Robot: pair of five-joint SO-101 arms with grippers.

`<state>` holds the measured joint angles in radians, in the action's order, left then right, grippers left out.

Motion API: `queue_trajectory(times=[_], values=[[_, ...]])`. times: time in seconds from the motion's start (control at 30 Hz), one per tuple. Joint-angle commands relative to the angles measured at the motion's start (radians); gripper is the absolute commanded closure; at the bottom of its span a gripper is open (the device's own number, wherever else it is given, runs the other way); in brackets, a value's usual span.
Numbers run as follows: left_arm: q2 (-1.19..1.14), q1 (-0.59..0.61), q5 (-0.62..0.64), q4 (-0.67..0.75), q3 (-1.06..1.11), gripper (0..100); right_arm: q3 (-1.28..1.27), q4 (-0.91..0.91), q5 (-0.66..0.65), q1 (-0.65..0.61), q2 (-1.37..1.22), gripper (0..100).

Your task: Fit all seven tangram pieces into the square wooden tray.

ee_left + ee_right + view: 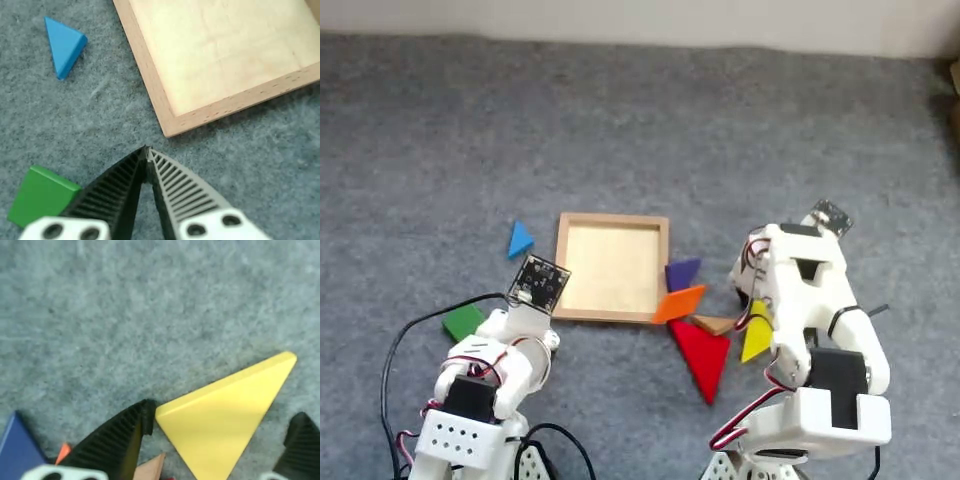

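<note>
We find the tray (563, 268) open from above. The purple piece (682, 273), orange piece (679, 303) and red triangle (701, 355) crowd its right side, while the blue triangle (519, 240) and green piece (463, 322) lie off its left.

Indoor room: grey carpet (650, 130), pale wall (620, 18)

Triangle (520, 239) and block (463, 321) left of tray (561, 240); cluster (700, 350) of seemingly five pieces at its right.

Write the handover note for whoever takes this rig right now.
Left gripper: shut, empty, over carpet near a corner of the tray.
Right gripper: open, straddling the yellow triangle.
The tray is empty. The blue triangle and green square lie on the left arm's side. The purple piece, orange piece, tan piece and red triangle lie on the right arm's.
Done: nothing placed. Left: all seven.
</note>
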<state>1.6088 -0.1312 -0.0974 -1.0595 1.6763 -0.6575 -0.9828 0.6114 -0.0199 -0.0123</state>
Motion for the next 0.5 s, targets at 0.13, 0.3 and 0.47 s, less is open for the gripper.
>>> queue_trajectory(times=[0.13, 0.3, 0.47], values=[[0.008, 0.004, -0.008, 0.0, 0.028, 99, 0.048, 0.022, -0.011, 0.024, -0.004, 57.7], [0.008, 0.004, -0.008, 0.0, 0.028, 99, 0.047, 0.022, -0.011, 0.056, -0.004, 57.7], [0.008, 0.004, -0.008, 0.0, 0.028, 99, 0.054, 0.024, -0.011, 0.082, -0.004, 57.7]])
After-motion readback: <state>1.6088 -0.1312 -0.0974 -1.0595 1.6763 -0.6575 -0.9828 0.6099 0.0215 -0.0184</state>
